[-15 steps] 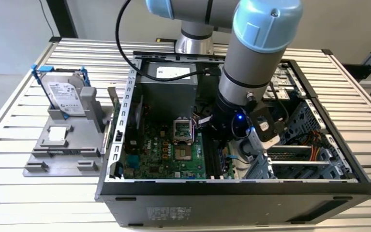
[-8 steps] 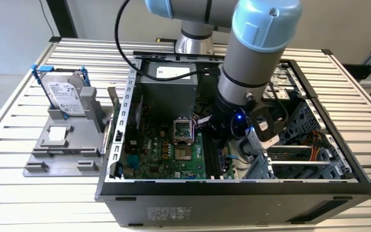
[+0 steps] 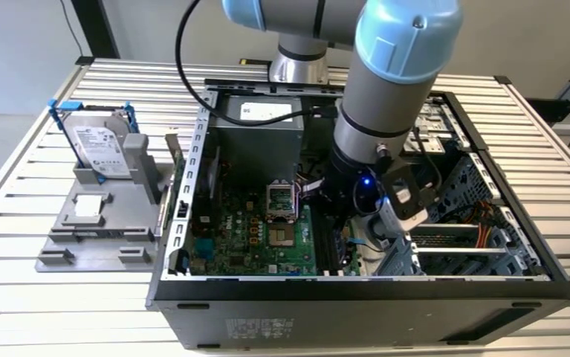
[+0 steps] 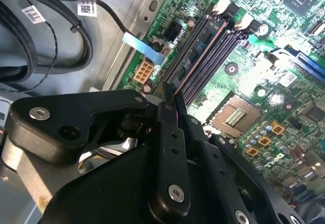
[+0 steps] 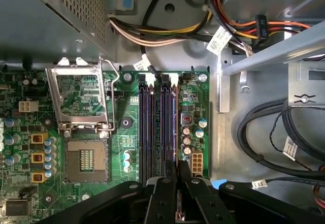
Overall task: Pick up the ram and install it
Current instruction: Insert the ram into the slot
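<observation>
Reaching steeply down from the far side, arm (image 3: pixel 389 104) bent at wrist, gripper (image 4: pixel 172 99) pinching its fingers (image 5: pixel 165 193) close together.

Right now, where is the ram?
The ram lies along the outermost memory slot beside the bare metal case floor, just ahead of the gripper in the second wrist view.

Even, soft room light falls on the slatted table (image 3: pixel 27 223), with faint shadows. Inside the computer case (image 3: pixel 364 297) it is dimmer. Bright glare washes out the motherboard (image 4: pixel 264 76) in the second wrist view.
</observation>
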Controlling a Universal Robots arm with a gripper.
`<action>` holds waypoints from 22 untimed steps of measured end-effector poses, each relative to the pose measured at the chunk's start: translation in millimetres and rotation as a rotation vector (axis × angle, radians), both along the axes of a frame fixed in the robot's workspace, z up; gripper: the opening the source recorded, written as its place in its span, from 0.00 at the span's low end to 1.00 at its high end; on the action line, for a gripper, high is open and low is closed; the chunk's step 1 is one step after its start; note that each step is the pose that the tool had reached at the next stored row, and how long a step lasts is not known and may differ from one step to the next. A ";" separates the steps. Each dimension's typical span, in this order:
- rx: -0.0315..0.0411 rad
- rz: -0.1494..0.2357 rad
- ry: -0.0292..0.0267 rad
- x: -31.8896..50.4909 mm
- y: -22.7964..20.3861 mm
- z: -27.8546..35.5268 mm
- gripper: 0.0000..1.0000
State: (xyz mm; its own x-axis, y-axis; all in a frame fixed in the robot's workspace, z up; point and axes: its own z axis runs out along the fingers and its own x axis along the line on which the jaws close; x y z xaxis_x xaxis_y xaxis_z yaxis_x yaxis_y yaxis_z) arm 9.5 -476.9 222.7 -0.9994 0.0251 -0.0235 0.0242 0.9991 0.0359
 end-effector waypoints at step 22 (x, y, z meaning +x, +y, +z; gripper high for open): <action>0.0111 -0.007 0.0008 -0.2 -2.1 -5.2 0.00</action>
State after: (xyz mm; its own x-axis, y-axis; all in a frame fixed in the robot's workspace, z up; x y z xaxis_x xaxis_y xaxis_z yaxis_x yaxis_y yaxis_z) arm 9.3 -479.0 217.4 -0.9992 0.0325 -0.0223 0.0314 0.9984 0.0469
